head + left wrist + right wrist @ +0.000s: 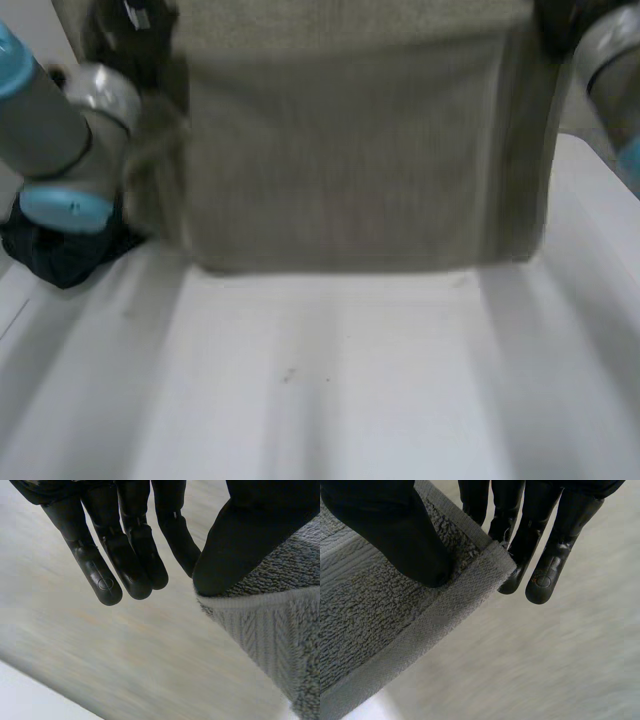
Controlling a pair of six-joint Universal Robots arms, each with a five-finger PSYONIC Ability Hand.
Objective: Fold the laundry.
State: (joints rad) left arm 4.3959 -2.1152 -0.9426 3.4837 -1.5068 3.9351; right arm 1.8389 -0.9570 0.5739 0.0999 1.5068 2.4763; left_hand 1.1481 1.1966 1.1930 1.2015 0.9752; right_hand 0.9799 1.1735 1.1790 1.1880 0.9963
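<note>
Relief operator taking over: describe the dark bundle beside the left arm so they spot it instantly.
Start at the white table, where a wide grey-beige terry towel is held spread. Follow its edge to the left arm's light-blue cap; just under it lies a crumpled dark navy cloth at the table's edge. It alone is dark and bunched.

Grey arms (40, 125) with light-blue caps (65, 208). The left robot hand (130, 545) and right robot hand (570, 530) are black, with a little ring on one fingertip.

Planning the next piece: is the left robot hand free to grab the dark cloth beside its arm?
Probably not yet: the left robot hand pinches a corner of the towel, which hangs lifted. The dark cloth itself lies uncovered.
</note>
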